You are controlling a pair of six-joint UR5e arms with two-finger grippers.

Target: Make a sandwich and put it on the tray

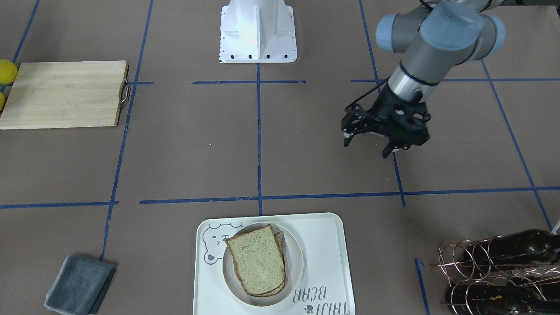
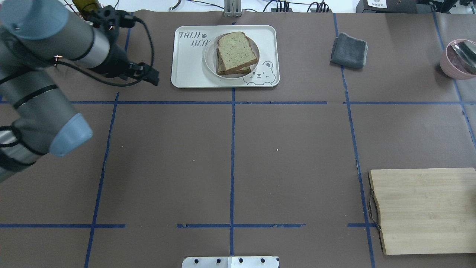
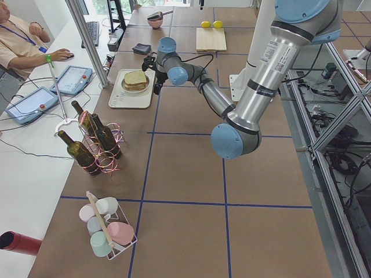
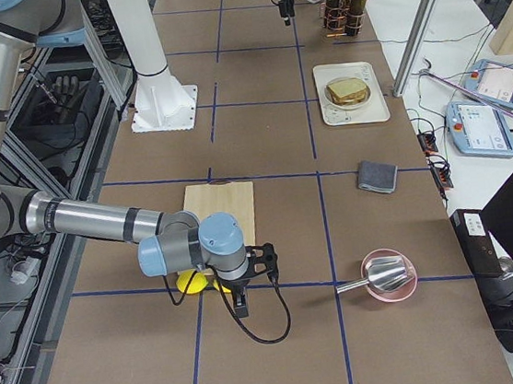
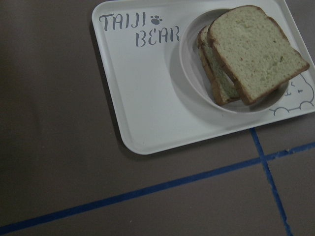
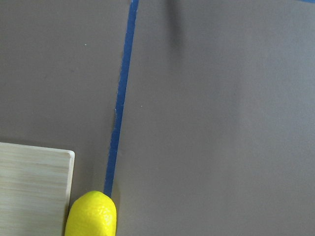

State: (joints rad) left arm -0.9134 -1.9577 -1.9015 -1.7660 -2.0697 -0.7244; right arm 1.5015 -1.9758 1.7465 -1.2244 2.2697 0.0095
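Tan-bread sandwich [image 1: 258,260] sat on a white plate [image 1: 299,258] in the tray [image 1: 326,245], right of the left hand [image 1: 367,146]; fingers spread, empty. Right hand [image 4: 241,307] open and empty too.

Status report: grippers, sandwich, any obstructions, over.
Left gripper open, empty, beside tray. Right gripper near lemon, open, empty. Sandwich stacked on plate on tray. No obstruction seen.

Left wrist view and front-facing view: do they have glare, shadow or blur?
Left wrist view: dim but sharp, and the cream-white rounded tray casts a dark shadow along its left edge. Exterior front-facing view: glare washes out part of the white metal robot base.
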